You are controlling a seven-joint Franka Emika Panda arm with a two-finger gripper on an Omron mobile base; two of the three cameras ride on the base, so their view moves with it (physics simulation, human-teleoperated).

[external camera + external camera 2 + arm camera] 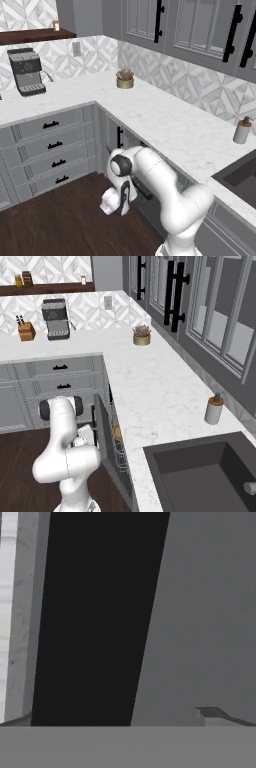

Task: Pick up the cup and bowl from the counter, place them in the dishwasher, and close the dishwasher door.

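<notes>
The dishwasher door (103,428) stands almost upright, a narrow gap left at its top under the counter (150,386). Through that gap I see the golden-brown bowl (116,432) on the grey wire rack (120,457). The cup is hidden. My gripper (125,197) hangs low in front of the door (152,212), by its black bar handle (143,191). In the hand view the handle (95,617) runs up the picture against the grey panel (205,612). The gripper (117,718) is open, its fingertips (220,714) wide apart, holding nothing.
A soap dispenser (214,409) stands by the dark sink (200,476). Near the back wall are a potted plant (124,79) and a coffee machine (27,72). Grey drawers (50,145) line the left run, with dark wood floor (60,220) in front.
</notes>
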